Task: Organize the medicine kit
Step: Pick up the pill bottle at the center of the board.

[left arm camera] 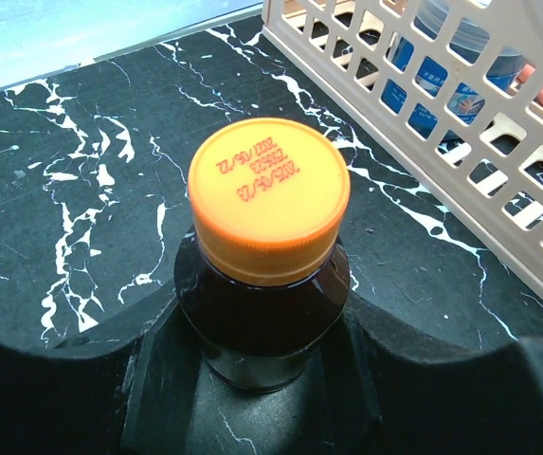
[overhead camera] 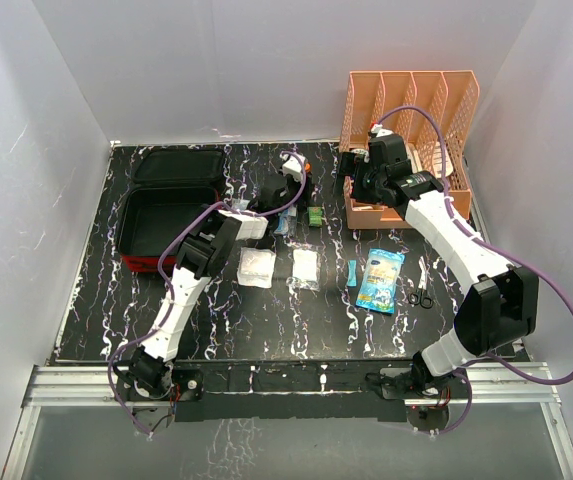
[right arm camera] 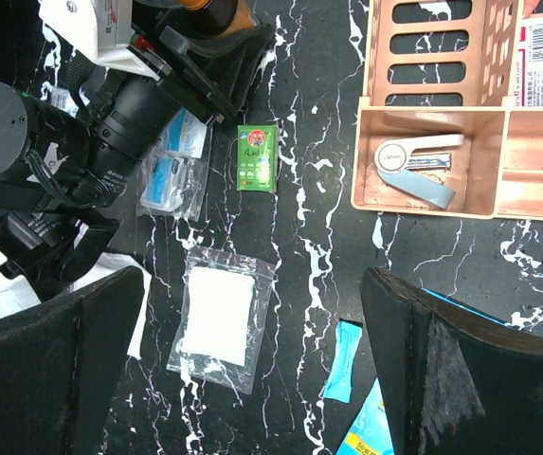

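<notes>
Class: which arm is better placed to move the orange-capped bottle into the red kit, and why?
Left. Its fingers flank the bottle, and the open kit lies on its side; the right fingers hang open near the file rack.

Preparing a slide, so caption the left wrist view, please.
The left gripper straddles an orange-capped dark bottle standing on the black marbled table, beside a pale plastic rack.

The orange cap [left arm camera: 269, 194] bears three red stamped lines, seen upside down: date-like codes, one ending 05/22. Other labels are illegible.
</notes>
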`<state>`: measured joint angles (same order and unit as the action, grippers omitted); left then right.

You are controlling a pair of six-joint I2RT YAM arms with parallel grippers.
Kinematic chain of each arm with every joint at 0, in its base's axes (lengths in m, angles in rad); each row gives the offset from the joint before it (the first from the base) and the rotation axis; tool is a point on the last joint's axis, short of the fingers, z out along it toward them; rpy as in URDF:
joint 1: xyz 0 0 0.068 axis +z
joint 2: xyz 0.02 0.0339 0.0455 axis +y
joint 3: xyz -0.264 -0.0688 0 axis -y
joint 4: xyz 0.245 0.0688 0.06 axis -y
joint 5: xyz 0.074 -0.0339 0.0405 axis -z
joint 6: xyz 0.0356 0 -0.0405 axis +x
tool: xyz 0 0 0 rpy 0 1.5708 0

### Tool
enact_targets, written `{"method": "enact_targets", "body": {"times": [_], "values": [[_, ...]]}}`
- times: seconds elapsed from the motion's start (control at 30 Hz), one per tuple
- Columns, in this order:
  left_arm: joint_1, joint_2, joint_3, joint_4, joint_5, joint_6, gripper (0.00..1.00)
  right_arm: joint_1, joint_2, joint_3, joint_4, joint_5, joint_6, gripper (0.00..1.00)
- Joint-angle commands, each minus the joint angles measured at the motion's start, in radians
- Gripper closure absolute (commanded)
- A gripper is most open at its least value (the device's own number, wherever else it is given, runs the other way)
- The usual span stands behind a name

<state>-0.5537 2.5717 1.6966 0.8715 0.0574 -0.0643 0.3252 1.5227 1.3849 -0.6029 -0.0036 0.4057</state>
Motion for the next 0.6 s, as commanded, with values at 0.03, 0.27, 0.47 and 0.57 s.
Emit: {"method": "enact_targets", "body": {"times": [0.03, 0.27, 0.47, 0.57], "values": [[-0.002, -0.058, -0.002, 0.025, -0.009, 0.006, 0.97, -0.003, -0.044, 0.009, 0.037, -0.014, 0.016, 0.02], [0.000, -0.248, -0.103, -0.129, 0.046, 0.033, 1.00, -0.003, -0.050, -0.017, 0.073, -0.023, 0.018, 0.01], [0.026, -0.459, -0.163, -0.372, 0.154, 0.056, 1.00, -0.003, -0.070, -0.046, 0.120, -0.029, 0.013, 0.02], [0.048, -0.550, -0.127, -0.576, 0.235, 0.054, 1.00, -0.003, -0.080, -0.056, 0.138, -0.032, 0.012, 0.02]]}}
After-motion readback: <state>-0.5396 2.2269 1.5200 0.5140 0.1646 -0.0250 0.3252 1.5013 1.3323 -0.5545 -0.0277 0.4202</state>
